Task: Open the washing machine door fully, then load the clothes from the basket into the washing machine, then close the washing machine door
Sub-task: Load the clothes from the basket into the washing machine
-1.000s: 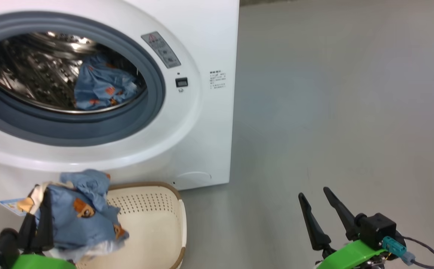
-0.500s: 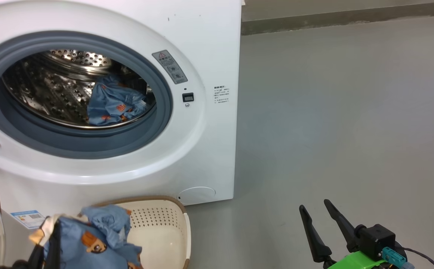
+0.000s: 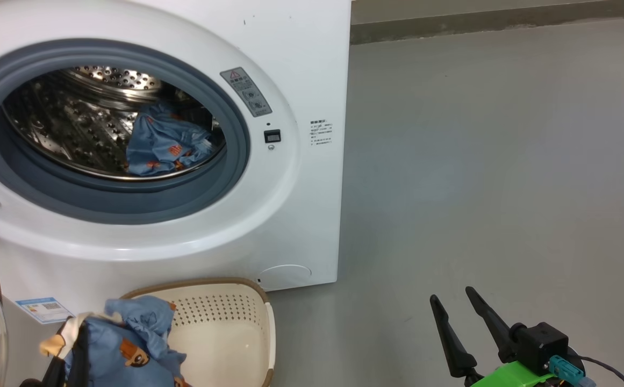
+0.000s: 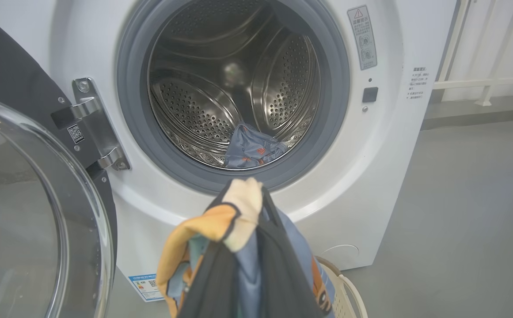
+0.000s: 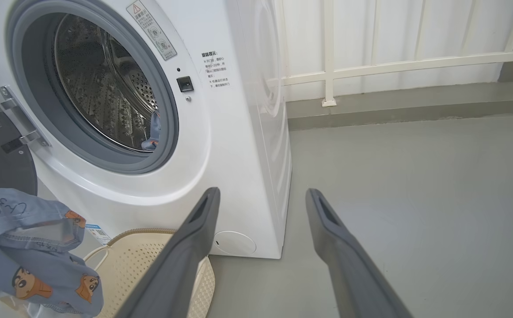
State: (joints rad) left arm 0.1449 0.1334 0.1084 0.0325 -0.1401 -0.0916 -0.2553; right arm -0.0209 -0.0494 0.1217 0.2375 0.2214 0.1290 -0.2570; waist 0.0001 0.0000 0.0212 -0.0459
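The white washing machine (image 3: 301, 215) stands with its grey-ringed opening uncovered. Its door (image 4: 31, 212) hangs open at the left, black rim and glass bowl showing. One light-blue piece of the clothes (image 3: 164, 142) lies in the steel drum. My left gripper (image 4: 245, 198) is shut on a second bundle of blue, orange and white clothes (image 3: 123, 344). It holds the bundle above the left part of the cream basket (image 3: 226, 322), below the opening. My right gripper (image 3: 450, 293) stands open over the floor to the right, with nothing between its fingers (image 5: 190, 247).
Grey floor (image 3: 478, 161) stretches to the right of the machine. A white railing (image 5: 371, 66) and a low kerb run along the back. A blue energy sticker (image 3: 43, 309) sits low on the machine's front, beside the door.
The head camera has tilted up, so the whole picture sits lower. The held bundle looks a little lower against the basket rim. The right gripper has stayed put.
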